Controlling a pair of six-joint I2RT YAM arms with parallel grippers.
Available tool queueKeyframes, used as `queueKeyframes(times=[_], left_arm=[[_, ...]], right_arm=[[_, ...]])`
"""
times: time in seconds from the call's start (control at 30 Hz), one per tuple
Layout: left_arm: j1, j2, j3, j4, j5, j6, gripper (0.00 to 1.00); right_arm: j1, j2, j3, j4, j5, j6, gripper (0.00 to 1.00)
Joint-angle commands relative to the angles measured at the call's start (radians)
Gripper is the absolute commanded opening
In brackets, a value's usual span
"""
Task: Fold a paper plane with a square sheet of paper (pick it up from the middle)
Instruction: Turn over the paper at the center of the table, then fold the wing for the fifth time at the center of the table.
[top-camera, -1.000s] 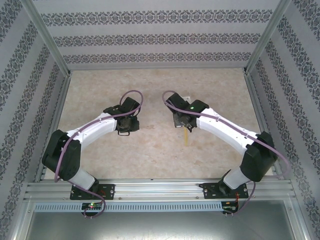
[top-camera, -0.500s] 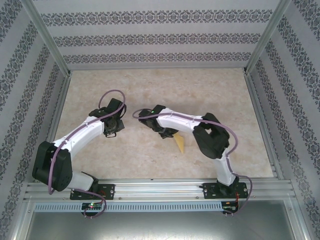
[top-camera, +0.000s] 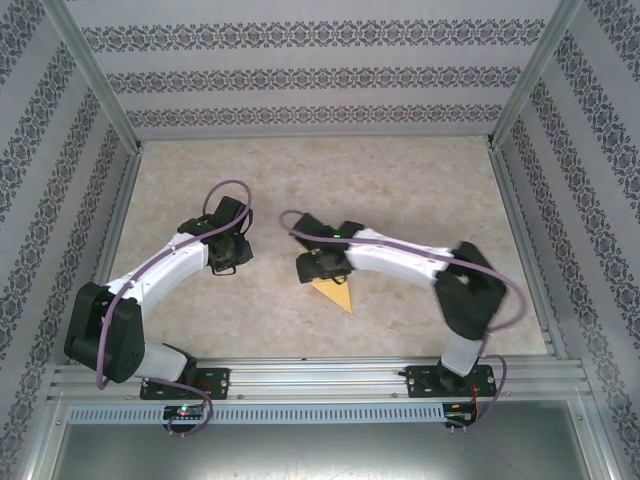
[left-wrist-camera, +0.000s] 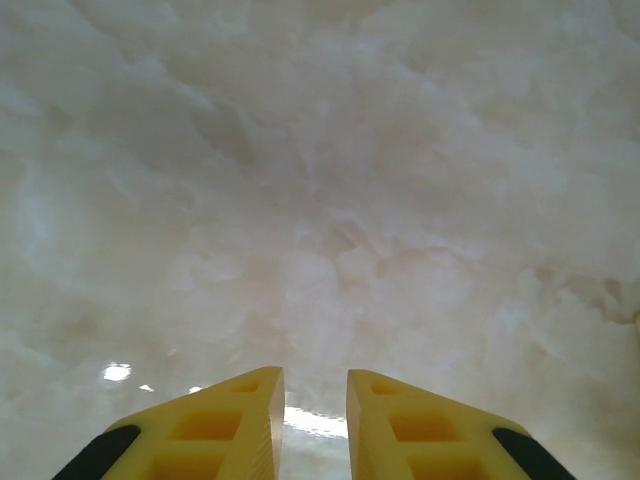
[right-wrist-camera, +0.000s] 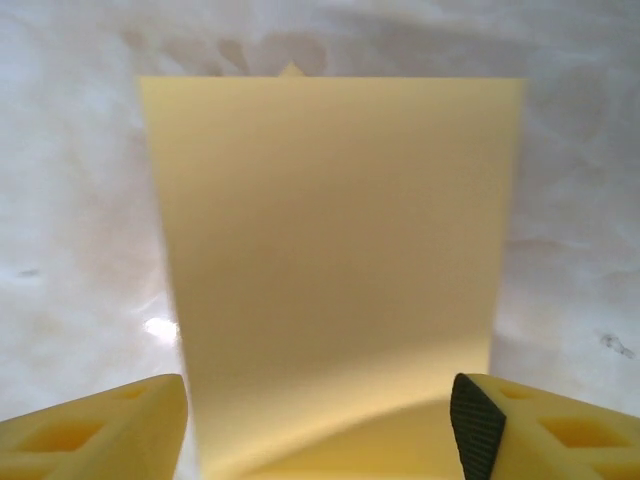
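While my right gripper hangs just off table centre, the thin yellow paper sheet lies bent on the beige marbled table top. It pokes out from under that gripper toward 5 o'clock as a pointed wedge, tip toward my arm bases.

Right wrist view: the sheet reads as a plain rectangle running from 6 o'clock up to 12, with a tiny point just visible past its far edge at 12. My right gripper is spread wide and unclenched, one yellow finger at 7 o'clock and the other at 5. The sheet's side edges run right by their inner faces. I can't tell if the tips touch the paper; nothing is pinched.

My left gripper sits at 9 o'clock from the right one, well apart from the sheet, over bare table.

Left wrist view: my left gripper has its yellow fingers nearly together with a narrow slit between them. Nothing is in the slit, just bare table top beyond. Whether the tips touch the surface, can't tell.
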Motion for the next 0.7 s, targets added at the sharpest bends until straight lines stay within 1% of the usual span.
queueKeyframes(times=[0.0,0.07,0.13,0.2,0.27,0.33,0.37,0.43,0.53,0.67], left_arm=[[-0.003,0.011,0.006,0.055,0.073,0.029,0.26],[-0.008,0.016,0.006,0.073,0.093,0.031,0.28],[-0.012,0.029,0.012,0.085,0.119,0.033,0.28],[-0.02,0.044,0.027,0.086,0.148,0.037,0.28],[-0.032,0.058,0.038,0.088,0.172,0.042,0.29],[-0.043,0.069,0.04,0.09,0.183,0.037,0.29],[-0.048,0.072,0.038,0.094,0.185,0.032,0.29],[-0.06,0.081,0.038,0.1,0.19,0.027,0.29],[-0.077,0.102,0.047,0.101,0.205,0.028,0.29],[-0.095,0.134,0.071,0.087,0.217,0.039,0.29]], right_arm=[[-0.077,-0.184,-0.201,0.344,-0.225,0.018,0.74],[-0.138,-0.281,-0.307,0.444,-0.286,0.049,0.73],[-0.191,-0.339,-0.381,0.498,-0.333,0.067,0.7],[-0.231,-0.37,-0.44,0.526,-0.339,0.09,0.62],[-0.266,-0.379,-0.512,0.61,-0.38,0.125,0.51],[-0.288,-0.362,-0.567,0.698,-0.429,0.164,0.4],[-0.291,-0.347,-0.583,0.729,-0.445,0.18,0.37],[-0.292,-0.31,-0.589,0.762,-0.472,0.192,0.36],[-0.288,-0.245,-0.573,0.822,-0.536,0.207,0.27],[-0.264,-0.181,-0.549,0.849,-0.546,0.21,0.26]])
